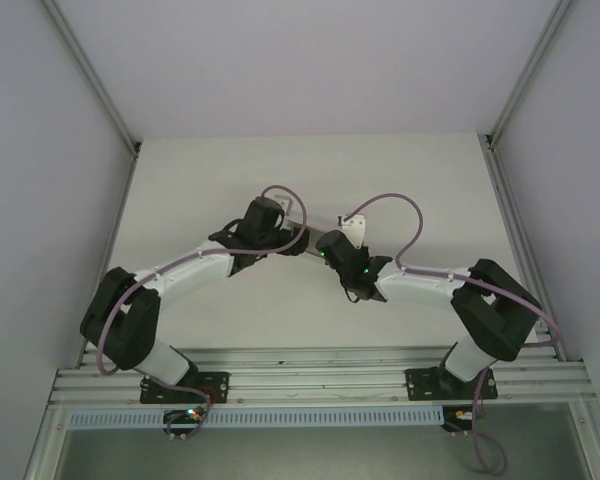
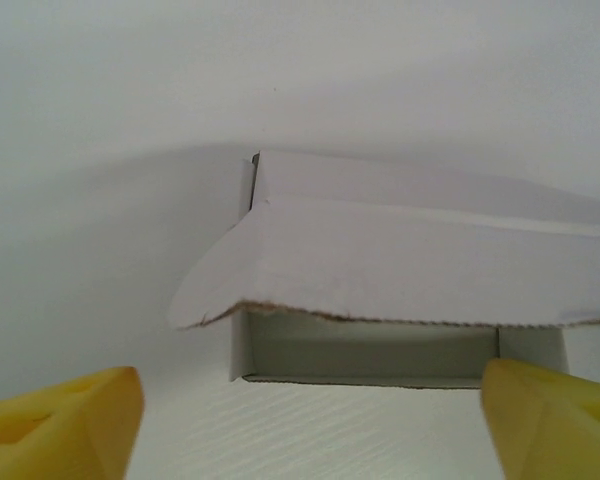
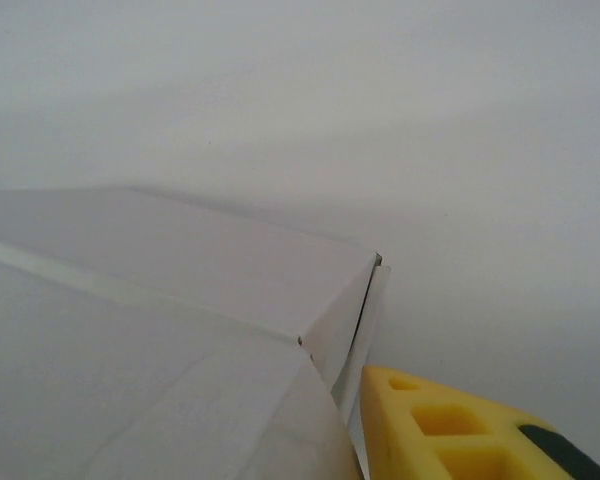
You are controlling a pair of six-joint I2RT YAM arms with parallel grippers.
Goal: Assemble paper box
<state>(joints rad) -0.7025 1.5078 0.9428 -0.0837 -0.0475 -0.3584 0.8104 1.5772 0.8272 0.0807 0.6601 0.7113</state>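
Arms converge mid-desk [image 1: 400, 180]; paper box [image 1: 352, 228] sits between their tips.
Your left arm [image 1: 195, 270] and right arm [image 1: 420, 290] angle inward toward each other near the desk's centre. From the left wrist you see the box low on the desk, its open side facing the camera, and a flap with a ragged edge overhanging the opening. Left end effector [image 2: 310, 395]: spread wide, yellow fingers [image 2: 60, 425] on either side of the open face, clear of the card. Right end effector [image 1: 335, 245]: one yellow finger [image 3: 450, 430] shows just beside the box's corner flap. It is partly open; you cannot tell whether it touches.
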